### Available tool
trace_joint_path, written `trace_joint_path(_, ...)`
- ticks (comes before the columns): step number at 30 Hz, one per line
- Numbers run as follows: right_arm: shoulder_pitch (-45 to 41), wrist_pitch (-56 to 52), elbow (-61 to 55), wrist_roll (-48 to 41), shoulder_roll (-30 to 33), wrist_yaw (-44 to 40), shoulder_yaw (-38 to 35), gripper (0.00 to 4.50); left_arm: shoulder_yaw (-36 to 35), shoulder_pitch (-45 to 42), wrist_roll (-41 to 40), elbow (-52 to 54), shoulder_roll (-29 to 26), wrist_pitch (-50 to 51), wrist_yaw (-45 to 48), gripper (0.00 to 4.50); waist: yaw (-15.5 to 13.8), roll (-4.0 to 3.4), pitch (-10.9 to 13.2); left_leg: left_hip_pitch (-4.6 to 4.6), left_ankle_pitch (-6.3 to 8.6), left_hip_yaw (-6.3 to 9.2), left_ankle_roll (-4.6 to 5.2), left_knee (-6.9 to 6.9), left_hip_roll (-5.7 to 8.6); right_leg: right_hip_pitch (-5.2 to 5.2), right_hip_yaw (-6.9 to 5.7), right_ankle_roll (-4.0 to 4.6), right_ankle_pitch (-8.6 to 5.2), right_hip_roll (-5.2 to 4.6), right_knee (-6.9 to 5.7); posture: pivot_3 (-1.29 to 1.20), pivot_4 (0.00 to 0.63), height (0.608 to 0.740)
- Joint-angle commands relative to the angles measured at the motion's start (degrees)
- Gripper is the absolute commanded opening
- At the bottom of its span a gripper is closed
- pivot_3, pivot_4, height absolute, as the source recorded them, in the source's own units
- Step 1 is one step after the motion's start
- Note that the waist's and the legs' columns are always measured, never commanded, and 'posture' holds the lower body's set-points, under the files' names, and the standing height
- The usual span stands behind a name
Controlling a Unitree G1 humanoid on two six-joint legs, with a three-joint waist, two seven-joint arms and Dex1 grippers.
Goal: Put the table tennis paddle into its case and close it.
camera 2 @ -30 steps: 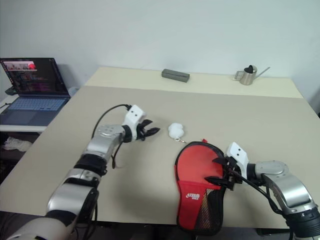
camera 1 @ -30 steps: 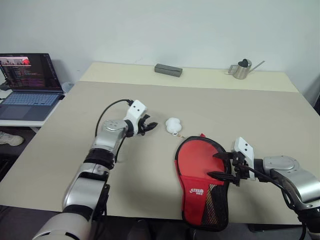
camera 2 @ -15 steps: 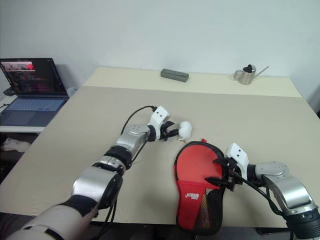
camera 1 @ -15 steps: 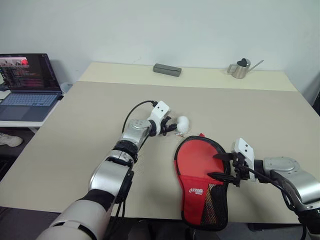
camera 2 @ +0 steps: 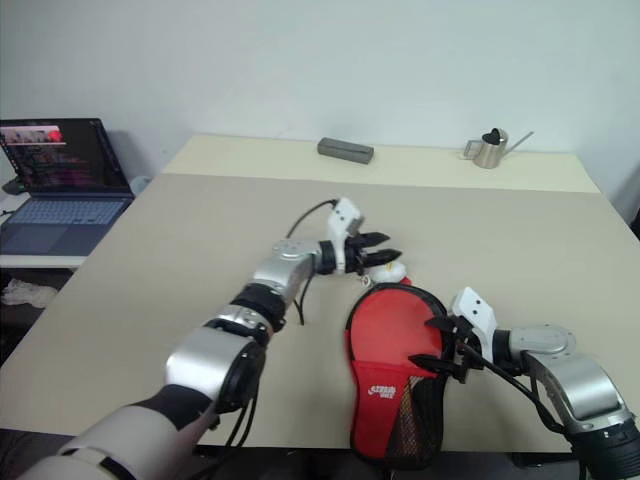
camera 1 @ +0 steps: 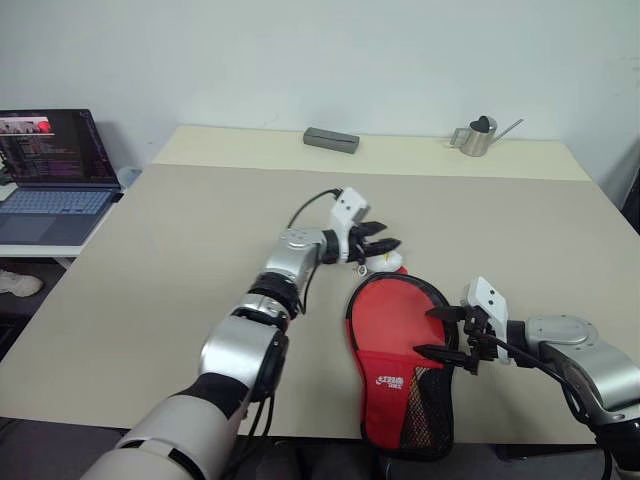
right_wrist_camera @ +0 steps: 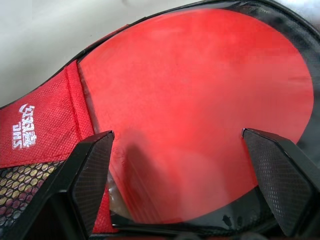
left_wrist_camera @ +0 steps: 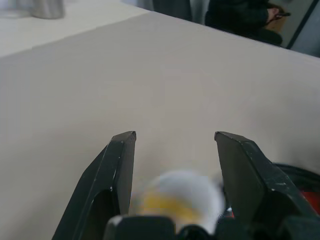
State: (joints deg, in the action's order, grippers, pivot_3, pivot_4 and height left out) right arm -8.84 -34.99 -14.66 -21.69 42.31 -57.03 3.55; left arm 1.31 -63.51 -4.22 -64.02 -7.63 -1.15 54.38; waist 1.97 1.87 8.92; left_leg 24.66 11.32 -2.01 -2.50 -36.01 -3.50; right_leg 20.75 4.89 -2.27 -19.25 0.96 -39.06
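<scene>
The case [camera 1: 398,385] lies open near the table's front edge, red fabric with a white logo and black mesh. Inside its black zip edge shows the round red face of the table tennis paddle [right_wrist_camera: 200,95]; the handle is hidden in the pouch. My right gripper [camera 1: 437,334] stands open at the case's right edge, its fingers [right_wrist_camera: 87,175] spread over the red face. My left gripper [camera 1: 388,238] reaches across just behind the case's top, open. The white plush charm [camera 1: 388,265] sits under and between the left fingers [left_wrist_camera: 117,170], blurred in the left wrist view.
An open laptop [camera 1: 55,160] stands on a side table at the left. At the table's back lie a grey box [camera 1: 331,139] and a small metal watering can [camera 1: 480,136]. Bare tabletop [camera 1: 180,260] stretches left of the case.
My left arm has swept to the right and come over the white charm, which has shifted right with it to the case's top. The right gripper and the case have kept still.
</scene>
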Motion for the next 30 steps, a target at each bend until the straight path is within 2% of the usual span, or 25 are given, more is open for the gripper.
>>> trace_joint_path(1, -0.1, 0.5, -1.6, -1.0, -0.1, 0.1, -0.6, 4.5, -0.8, 0.9, -0.9, 5.7, -2.9, -1.0, 2.4, 2.72, -0.2, 0.0, 0.0, 0.0, 0.0, 0.0, 0.0, 0.0, 0.0, 0.0, 0.0, 0.0, 0.0, -0.02, 0.01, 0.0, 0.15, 0.74)
trace_joint_path(5, -0.3, 0.7, -1.4, -1.0, -0.1, -0.2, -0.5, 4.5, -0.5, 5.0, -3.2, 16.3, -7.5, 3.1, 9.3, 2.72, -0.3, -0.01, 0.0, 0.02, 0.0, 0.01, -0.01, -0.01, -0.02, -0.01, 0.01, 0.0, 0.0, -0.06, 0.05, 0.0, 0.15, 0.74)
trace_joint_path(11, -0.5, 0.5, -1.7, -1.2, 0.3, -0.6, -0.9, 4.5, 3.7, 15.5, -6.7, 39.2, -15.7, 13.8, 20.5, 2.72, -0.3, -0.08, 0.0, 0.01, -0.02, 0.05, -0.03, -0.01, -0.1, -0.01, -0.01, 0.01, 0.0, -0.04, 0.0, 0.0, 0.15, 0.74)
trace_joint_path(14, -0.3, 0.4, -1.9, -1.3, 0.5, -0.7, -1.4, 4.5, 5.3, 20.7, -8.1, 48.8, -19.9, 18.6, 23.1, 3.33, -0.3, -0.08, 0.0, 0.01, -0.02, 0.08, -0.02, -0.06, -0.09, -0.03, -0.01, 0.01, 0.0, -0.05, -0.03, 0.0, 0.15, 0.74)
trace_joint_path(16, -0.1, 0.3, -2.2, -1.5, 0.6, -0.7, -1.7, 4.5, 6.3, 24.0, -9.1, 54.6, -21.7, 21.6, 23.2, 3.95, -0.2, -0.09, 0.0, 0.0, -0.01, 0.09, -0.01, -0.07, -0.09, -0.03, 0.01, 0.01, 0.01, -0.05, -0.04, 0.0, 0.15, 0.74)
trace_joint_path(18, 0.1, 0.0, -2.7, -1.9, 0.9, -0.7, -2.3, 4.5, 6.6, 26.8, -9.5, 58.9, -22.4, 23.7, 21.5, 4.47, -0.2, -0.09, 0.0, 0.0, -0.01, 0.11, -0.01, -0.07, -0.1, -0.04, 0.01, 0.01, 0.0, -0.05, -0.03, 0.0, 0.15, 0.74)
trace_joint_path(25, 0.5, -2.1, -4.9, -5.0, 3.4, -1.4, -5.2, 4.5, 9.0, 32.9, -10.6, 68.9, -21.7, 29.8, 15.9, 4.47, -0.3, -0.09, 0.0, 0.0, -0.01, 0.17, 0.0, -0.09, -0.08, -0.11, 0.09, 0.01, 0.0, -0.08, -0.01, 0.0, 0.15, 0.74)
trace_joint_path(30, 0.1, -6.4, -6.7, -10.8, 8.4, -3.8, -11.5, 4.5, 12.3, 34.5, -8.8, 72.1, -19.4, 29.5, 11.0, 4.47, -0.3, -0.13, 0.0, 0.0, -0.01, 0.18, 0.0, -0.09, -0.08, -0.13, 0.11, 0.01, 0.0, -0.08, 0.0, 0.0, 0.15, 0.74)
